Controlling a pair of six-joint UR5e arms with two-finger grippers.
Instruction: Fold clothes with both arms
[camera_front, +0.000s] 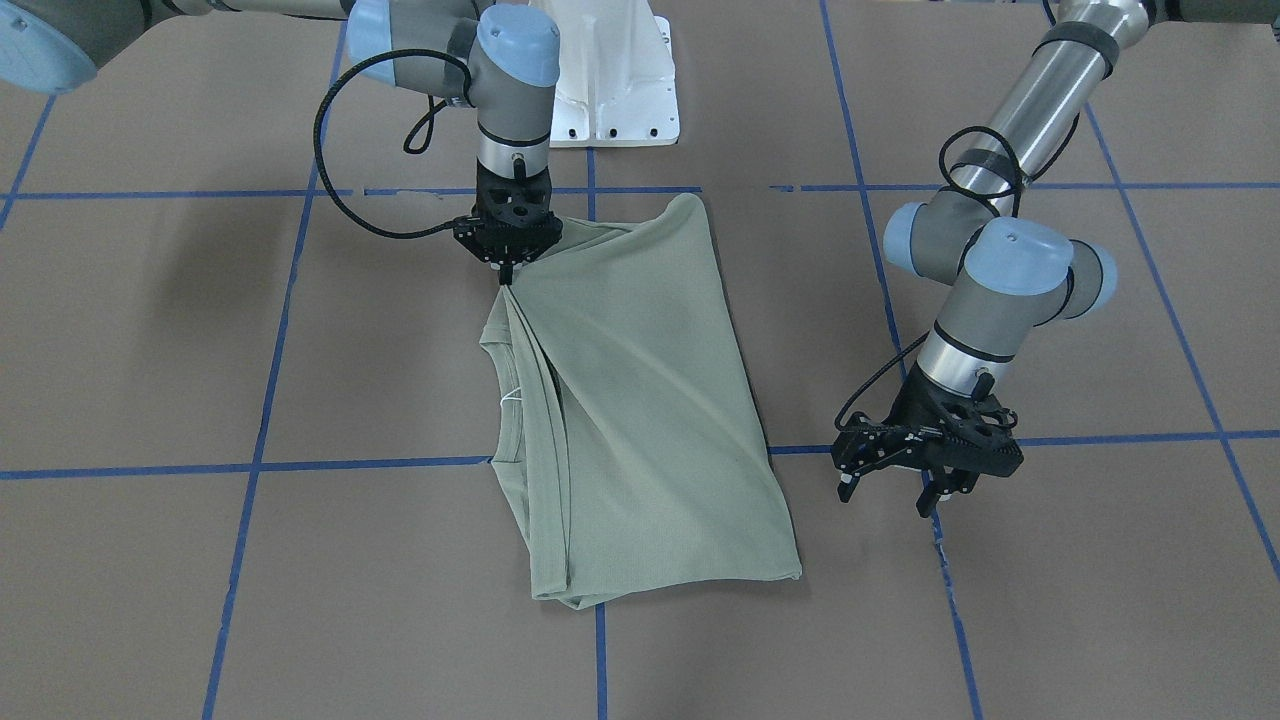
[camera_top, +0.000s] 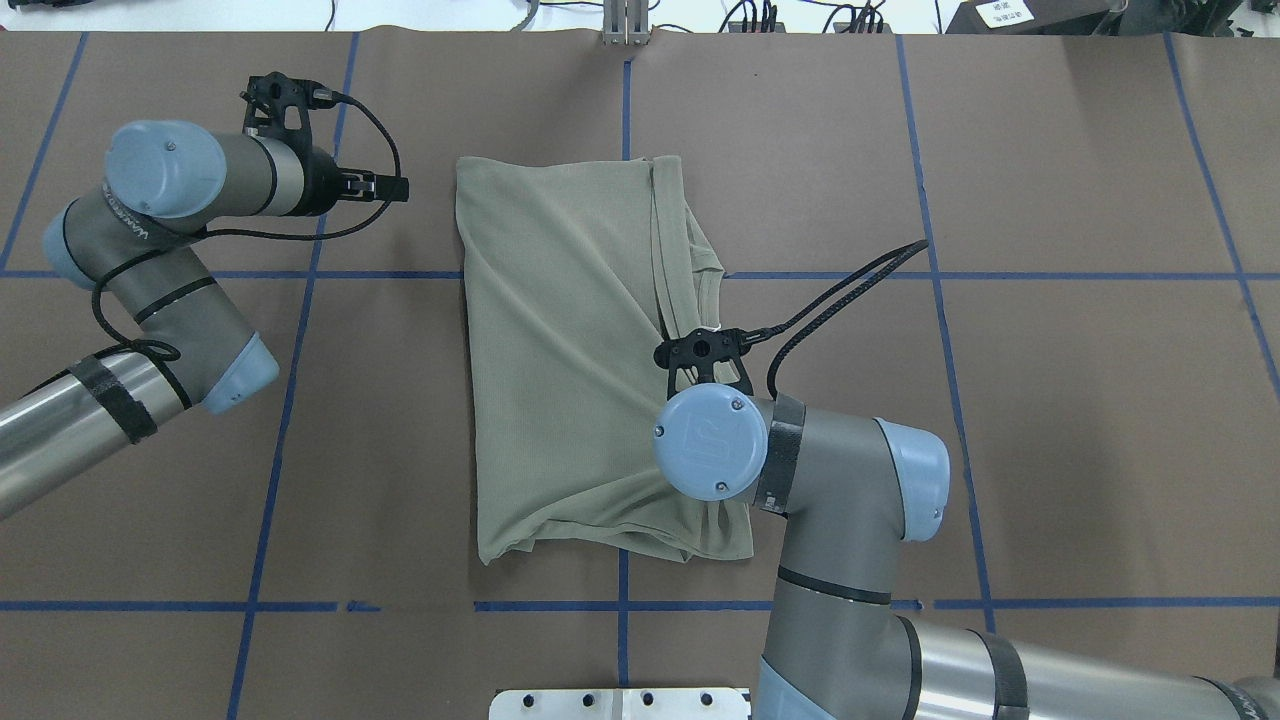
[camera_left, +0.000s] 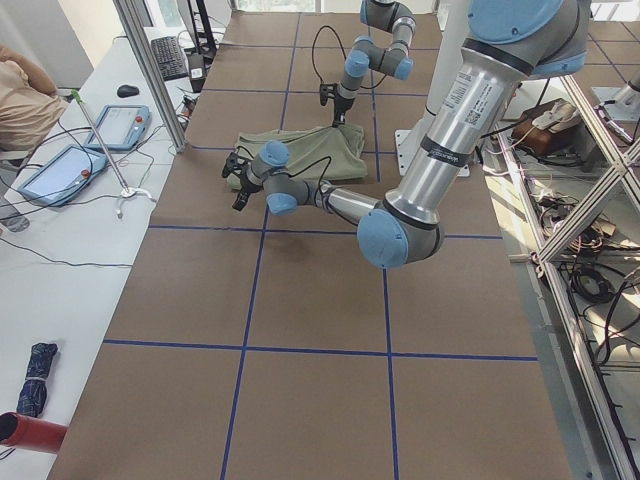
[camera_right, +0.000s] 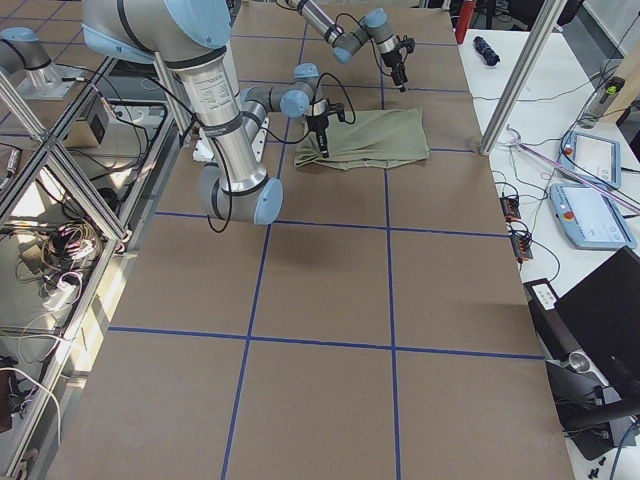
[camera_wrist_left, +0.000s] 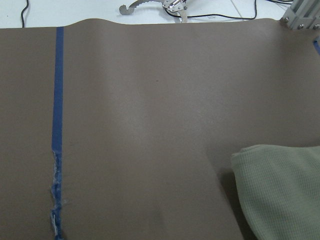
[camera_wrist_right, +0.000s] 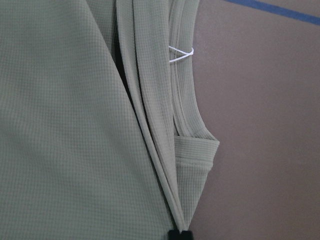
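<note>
The pale sage-green shirt (camera_front: 640, 400) lies folded into a rough rectangle mid-table, also in the overhead view (camera_top: 560, 350). Its ribbed collar with the white string loop (camera_front: 512, 398) faces the robot's right. My right gripper (camera_front: 505, 272) is shut on a pinch of the shirt's edge near the robot's side, and pleats run from the pinch. The right wrist view shows these folds (camera_wrist_right: 150, 140) meeting at a black fingertip (camera_wrist_right: 180, 234). The wrist hides this gripper in the overhead view. My left gripper (camera_front: 890, 492) is open and empty, just off the shirt's far left corner (camera_wrist_left: 285, 195).
Brown table cover crossed by blue tape lines (camera_front: 380, 463). The white pedestal base (camera_front: 610, 90) stands at the robot's side. A side desk with tablets (camera_left: 50, 170) and cables runs along the table's far edge, with a seated person (camera_left: 20, 95) beside it.
</note>
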